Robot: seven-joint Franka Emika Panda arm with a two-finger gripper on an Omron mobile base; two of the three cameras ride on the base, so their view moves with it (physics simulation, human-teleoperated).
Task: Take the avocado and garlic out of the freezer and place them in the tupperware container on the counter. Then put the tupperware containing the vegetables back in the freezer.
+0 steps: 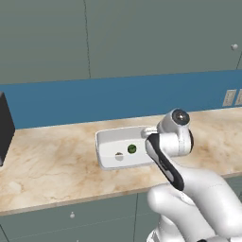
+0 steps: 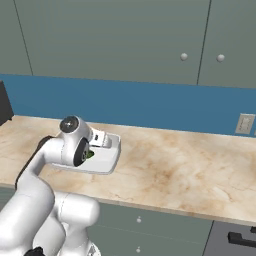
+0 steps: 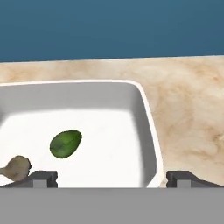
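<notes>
Both vegetables are sitting in the tub [image 3: 109, 131] now: the avocado [image 3: 65, 143] is lying near the middle of the floor, and the garlic [image 3: 16, 166] is resting just beside it, low in the hand view. The tub is standing on the counter [image 1: 52, 165], roughly midway between the front edge and the blue backsplash [image 1: 118, 97].

The gripper [image 3: 111, 178] is hanging over the tub with its jaws spread wide and holding nothing; one fingertip is showing over the floor near the garlic, the other just outside the side wall.

So the loading looks done, and the job now is probably gripping the tub for the trip back to the freezer. Here is where it is getting risky. The rim is thin and the wall smooth, so a shallow pinch could be slipping as the tub lifts. A grip at one end is likely to be tilting the tub, and two round, loose pieces would be rolling to the low side or over the rim. Closing off line could also be nudging the tub along the stone.

Room is generous: bare counter is stretching away to the right in the right base view, and open stone lies on every side of the tub. The wall cabinets [image 2: 115, 40] are sitting well above, so a straight lift is looking unobstructed.
</notes>
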